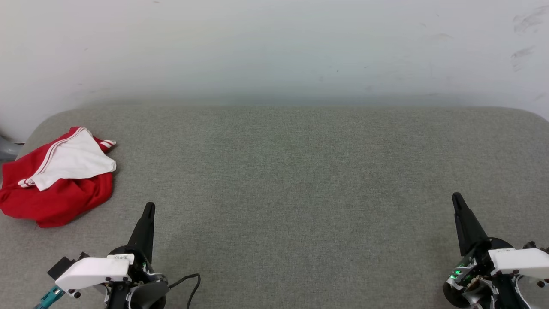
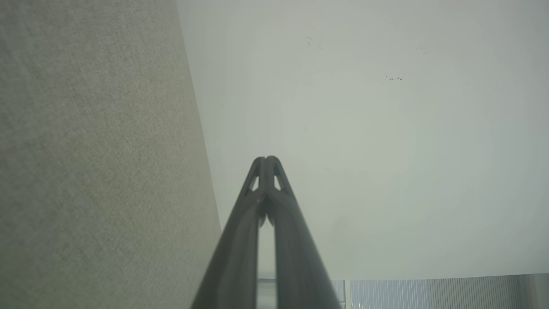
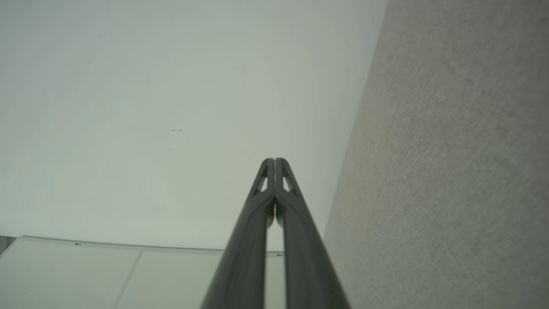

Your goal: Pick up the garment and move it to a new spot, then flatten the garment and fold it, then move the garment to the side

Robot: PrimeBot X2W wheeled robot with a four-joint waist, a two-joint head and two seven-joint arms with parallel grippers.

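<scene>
With both my left gripper (image 1: 149, 208) and right gripper (image 1: 456, 198) closed and empty, the shirt (image 1: 60, 176) lies bunched at the table's (image 1: 300, 171) far-left edge, awaiting pickup.

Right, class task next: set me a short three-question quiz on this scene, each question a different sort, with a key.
1. True or false: the left tool is gripping the garment.
2. Multiple choice: the garment lies A) spread out flat, B) crumpled in a heap, C) neatly folded.
3. Fill the gap: the right tool has its fingers ____.

Key:
1. False. The left tool is shut on nothing and is apart from the garment.
2. B.
3. Shut.
</scene>
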